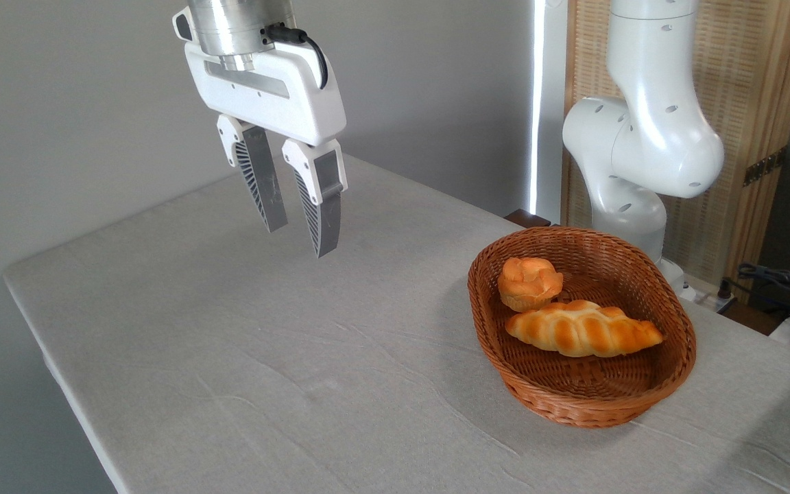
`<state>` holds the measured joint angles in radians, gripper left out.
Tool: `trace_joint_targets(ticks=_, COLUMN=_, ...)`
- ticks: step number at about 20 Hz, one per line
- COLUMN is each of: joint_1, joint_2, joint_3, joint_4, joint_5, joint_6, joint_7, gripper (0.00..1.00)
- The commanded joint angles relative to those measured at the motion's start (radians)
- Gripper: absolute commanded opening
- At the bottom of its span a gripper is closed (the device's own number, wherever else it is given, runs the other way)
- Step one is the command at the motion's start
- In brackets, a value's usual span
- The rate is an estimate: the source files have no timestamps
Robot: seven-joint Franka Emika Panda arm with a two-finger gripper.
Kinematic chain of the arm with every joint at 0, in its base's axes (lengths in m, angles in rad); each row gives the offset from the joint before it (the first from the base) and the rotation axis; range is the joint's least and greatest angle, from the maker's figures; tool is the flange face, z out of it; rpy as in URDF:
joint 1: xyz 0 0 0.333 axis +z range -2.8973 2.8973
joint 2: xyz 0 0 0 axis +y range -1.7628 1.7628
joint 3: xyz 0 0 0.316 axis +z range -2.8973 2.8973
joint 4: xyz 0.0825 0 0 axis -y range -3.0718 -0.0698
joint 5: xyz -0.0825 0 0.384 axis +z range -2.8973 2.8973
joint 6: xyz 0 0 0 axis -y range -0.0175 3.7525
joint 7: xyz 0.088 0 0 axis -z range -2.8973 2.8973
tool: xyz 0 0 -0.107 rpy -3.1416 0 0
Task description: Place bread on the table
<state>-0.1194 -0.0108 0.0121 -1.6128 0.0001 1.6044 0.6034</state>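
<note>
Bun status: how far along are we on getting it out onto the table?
Nothing is done yet: the bun sits in the basket, touching the braided loaf. In hand: nothing; the tool hangs open and empty above the table, left of the basket. Left: reach the bun, grip it, lift it out, set it on the cloth.

end effector (297, 239) parted, empty, above table (230, 357) | bread (529, 282) in basket (587, 405) touching braided loaf (583, 328)
</note>
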Motion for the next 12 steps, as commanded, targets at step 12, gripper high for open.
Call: trace_joint_targets(ticks=12, joint_1=0.006, joint_2=-0.015, joint_3=0.006, joint_4=-0.024, joint_5=-0.003, joint_6=0.009, joint_7=0.024, gripper=1.0)
